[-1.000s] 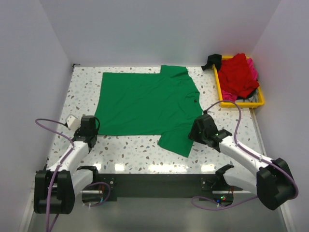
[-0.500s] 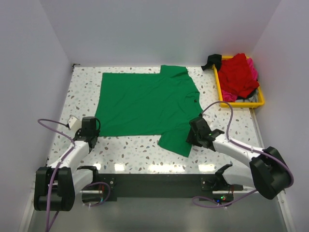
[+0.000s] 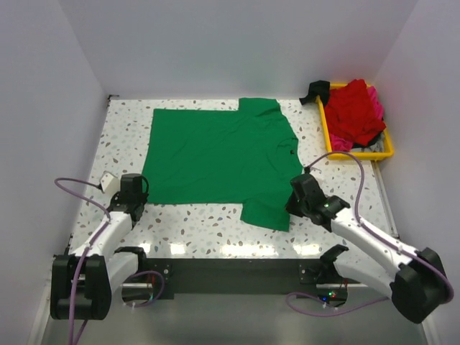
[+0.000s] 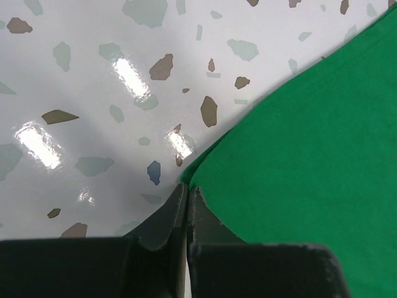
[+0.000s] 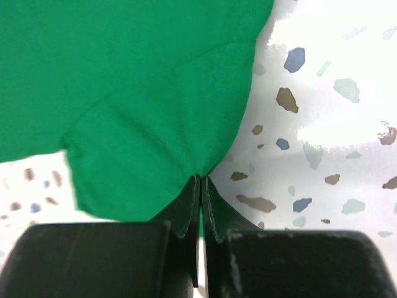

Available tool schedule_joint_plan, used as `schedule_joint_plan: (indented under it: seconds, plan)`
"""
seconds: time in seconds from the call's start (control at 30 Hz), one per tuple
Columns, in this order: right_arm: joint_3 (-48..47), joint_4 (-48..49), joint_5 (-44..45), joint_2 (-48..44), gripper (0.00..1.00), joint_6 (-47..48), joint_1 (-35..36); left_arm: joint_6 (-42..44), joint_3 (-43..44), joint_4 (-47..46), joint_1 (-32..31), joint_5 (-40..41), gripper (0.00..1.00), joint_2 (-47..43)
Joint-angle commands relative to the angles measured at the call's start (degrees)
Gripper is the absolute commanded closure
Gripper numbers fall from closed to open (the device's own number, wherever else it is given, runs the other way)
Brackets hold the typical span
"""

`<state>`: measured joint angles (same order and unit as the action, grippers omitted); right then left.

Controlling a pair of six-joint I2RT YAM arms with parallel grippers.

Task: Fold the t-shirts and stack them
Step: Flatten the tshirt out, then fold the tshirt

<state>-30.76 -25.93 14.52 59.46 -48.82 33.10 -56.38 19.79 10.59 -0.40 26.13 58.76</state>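
Note:
A bright green t-shirt (image 3: pixel 215 154) lies spread flat on the speckled table (image 3: pixel 201 219), its near right sleeve (image 3: pixel 266 212) reaching toward the front edge. My left gripper (image 3: pixel 140 195) sits at the shirt's near left corner; in the left wrist view it (image 4: pixel 187 188) is shut with the green corner (image 4: pixel 192 177) at its tips. My right gripper (image 3: pixel 290 206) is at the sleeve's right edge; in the right wrist view it (image 5: pixel 200 180) is shut on the green cloth (image 5: pixel 155 124), which puckers toward the tips. Red (image 3: pixel 354 108) and pink (image 3: pixel 375 100) t-shirts lie heaped at the back right.
The heaped shirts fill a yellow tray (image 3: pixel 359 154) against the right wall. A black object (image 3: pixel 314 91) sits at the tray's far left corner. White walls close in the table on three sides. A dark rail (image 3: pixel 230 269) runs along the near edge.
My right gripper has closed from open onto the sleeve's edge, and the sleeve has shifted slightly right. The left gripper has stayed shut at the corner.

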Motion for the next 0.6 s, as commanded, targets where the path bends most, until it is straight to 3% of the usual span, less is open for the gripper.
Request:
schedule_joint_plan:
  seconds: [0.0,0.37,0.57]
  plan:
    - [-2.20,-7.71,2.00,-8.02,1.00,-0.57,0.38,0.31,0.42,1.09,0.40,0.76,1.00,-2.51]
    - [0.18,-14.58,-2.57,-20.34,1.00,-1.63,0.30,-1.28,2.18,11.12,0.40,2.87,1.00,-12.87]
    - [-1.22,-12.74,-2.22,-20.27,1.00,-0.23,0.38,1.80,2.00,5.59,0.40,-2.13,1.00,-12.46]
